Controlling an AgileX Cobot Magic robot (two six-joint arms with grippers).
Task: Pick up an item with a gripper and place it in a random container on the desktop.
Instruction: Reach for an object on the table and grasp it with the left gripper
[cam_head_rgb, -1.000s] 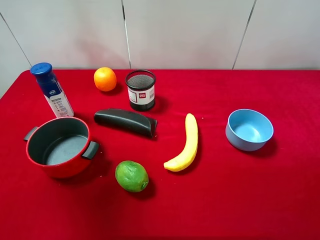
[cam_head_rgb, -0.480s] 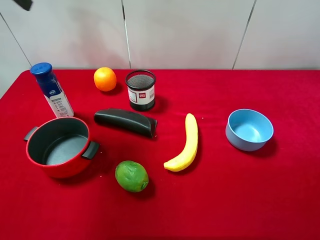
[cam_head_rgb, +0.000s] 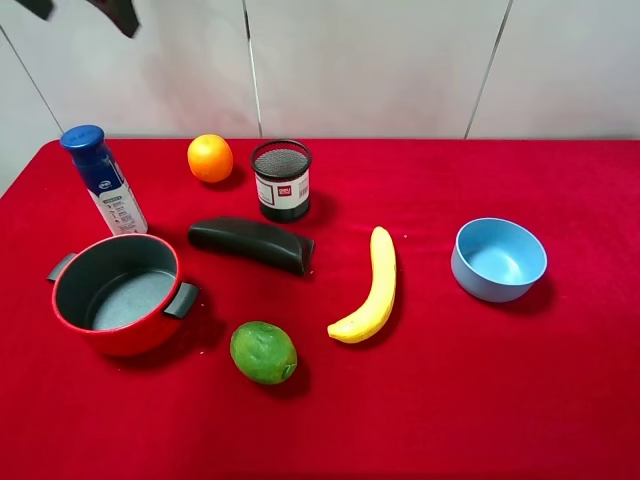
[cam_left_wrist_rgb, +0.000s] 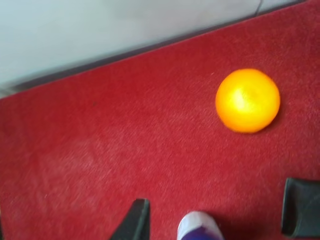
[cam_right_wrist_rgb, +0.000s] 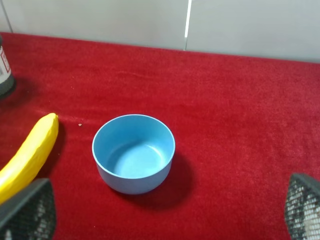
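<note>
While the left gripper (cam_left_wrist_rgb: 219, 197) hangs wide open and empty, bottle cap (cam_left_wrist_rgb: 199, 226) below between its fingers (cam_left_wrist_rgb: 136, 225), the orange (cam_left_wrist_rgb: 247, 100) sits untouched just ahead on the red desktop (cam_left_wrist_rgb: 100, 165); blue bowl (cam_right_wrist_rgb: 133, 152) lies before the right gripper (cam_right_wrist_rgb: 165, 200), equally open.

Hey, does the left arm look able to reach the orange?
Probably yes. The left gripper is open, and the orange sits alone on bare cloth ahead of it; the bottle stands apart from the fruit.

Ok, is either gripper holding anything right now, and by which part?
Nothing is held. The left gripper is open, apart from the round orange fruit on the red cloth table; the right gripper is open too.
</note>
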